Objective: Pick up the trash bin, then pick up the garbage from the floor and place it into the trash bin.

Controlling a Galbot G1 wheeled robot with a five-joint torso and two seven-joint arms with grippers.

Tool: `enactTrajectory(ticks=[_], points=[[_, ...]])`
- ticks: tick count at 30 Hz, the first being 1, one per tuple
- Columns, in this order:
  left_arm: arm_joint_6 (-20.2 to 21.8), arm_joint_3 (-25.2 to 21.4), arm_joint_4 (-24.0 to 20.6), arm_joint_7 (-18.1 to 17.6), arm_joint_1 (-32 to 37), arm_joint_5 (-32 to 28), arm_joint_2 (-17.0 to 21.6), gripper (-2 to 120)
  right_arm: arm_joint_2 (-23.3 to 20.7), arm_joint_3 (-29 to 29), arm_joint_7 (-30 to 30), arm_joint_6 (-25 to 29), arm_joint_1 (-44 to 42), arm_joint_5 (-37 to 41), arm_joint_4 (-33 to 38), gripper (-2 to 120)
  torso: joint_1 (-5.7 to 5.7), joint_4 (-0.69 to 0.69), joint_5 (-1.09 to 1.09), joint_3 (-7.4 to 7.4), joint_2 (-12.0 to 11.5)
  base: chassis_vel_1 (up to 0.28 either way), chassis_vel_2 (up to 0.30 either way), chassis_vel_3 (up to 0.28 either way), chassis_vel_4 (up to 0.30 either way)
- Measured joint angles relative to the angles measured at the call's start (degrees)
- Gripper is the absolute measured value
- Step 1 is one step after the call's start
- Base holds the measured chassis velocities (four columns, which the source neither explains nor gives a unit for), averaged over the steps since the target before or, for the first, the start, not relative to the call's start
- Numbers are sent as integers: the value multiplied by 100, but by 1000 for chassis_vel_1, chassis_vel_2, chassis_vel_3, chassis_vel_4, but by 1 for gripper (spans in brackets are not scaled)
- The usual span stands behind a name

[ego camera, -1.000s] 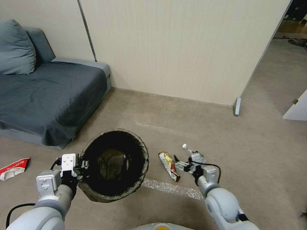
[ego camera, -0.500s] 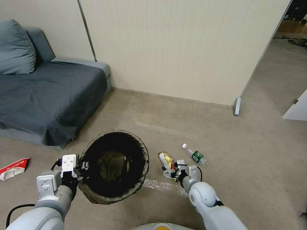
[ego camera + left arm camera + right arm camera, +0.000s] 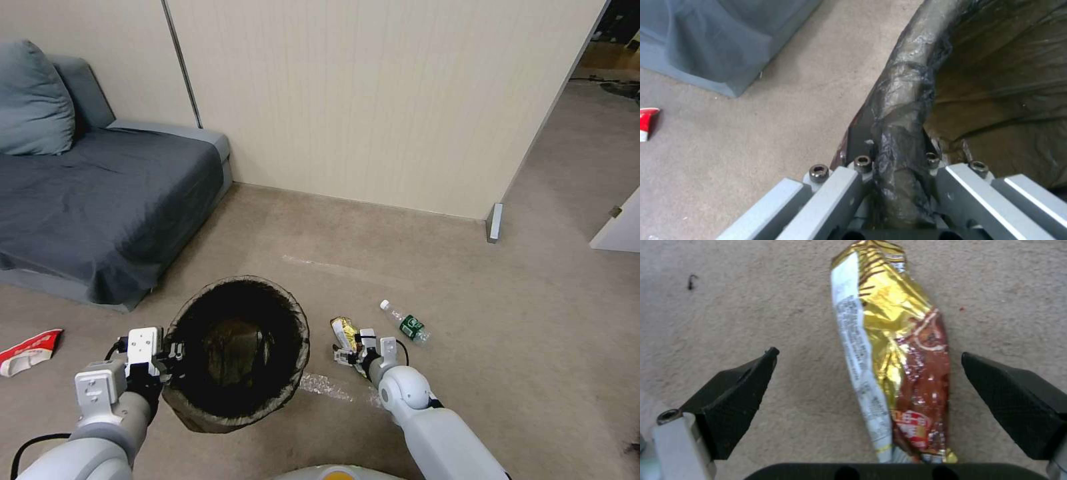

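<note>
Left end effector (image 3: 900, 186) clamped on the bin (image 3: 193, 417) rim. Right end effector (image 3: 869, 373), beside the bin, spread wide astride the gold wrapper (image 3: 898, 356) on the floor (image 3: 467, 280), fingers (image 3: 735, 391) not touching it.

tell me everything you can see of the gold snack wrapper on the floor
The gold snack wrapper is a long, crinkled foil packet, gold with a red-brown printed panel and a white strip of small print. It lies flat on the beige carpet beside the trash bin. The right gripper is open, a finger on each side, neither touching it.

even indoor light | soft shadows | wrist views blurry | head view edges warped
</note>
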Motion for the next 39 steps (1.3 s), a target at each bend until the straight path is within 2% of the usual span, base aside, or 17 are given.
enactTrajectory(ticks=[21, 23, 25, 27, 29, 31, 35, 39], points=[[0, 24, 2, 41, -16, 0, -35, 1, 8, 96, 79, -48, 55, -75, -327, 100, 0, 0, 0, 0, 1, 0, 0, 0, 0], [0, 36, 3, 44, -29, -1, -38, 1, 17, 95, 49, -52, 20, -110, -315, 88, 0, 0, 1, 0, 1, 0, 0, 0, 0], [0, 40, 3, 46, -33, -2, -41, 1, 15, 93, 32, -60, 8, -119, -296, 86, 0, -1, 0, 0, 1, 0, 0, 0, 0], [-1, 49, 4, 50, -41, -16, -57, 1, 12, 81, 9, -68, -6, -168, -266, 75, 0, 0, 0, 0, 1, 0, 0, 0, 0], [0, 49, 4, 50, -41, -21, -59, 1, 12, 80, 9, -68, -7, -175, -265, 73, 0, 0, 0, 0, 1, 0, 0, 0, 0], [0, 48, 5, 50, -41, -59, -69, 1, 13, 63, 9, -71, -8, -204, -265, 61, 0, 0, 1, 0, 1, 0, 0, 0, 0], [0, 38, 6, 50, -39, -77, -70, 1, 17, 59, 9, -73, -7, -223, -277, 52, -1, 0, 0, 0, 1, 0, 0, 0, 0], [2, 26, 7, 50, -37, -102, -63, 1, 25, 63, 6, -76, 1, -227, -310, 32, -1, 0, 1, 0, 1, 0, 0, 0, 0]])
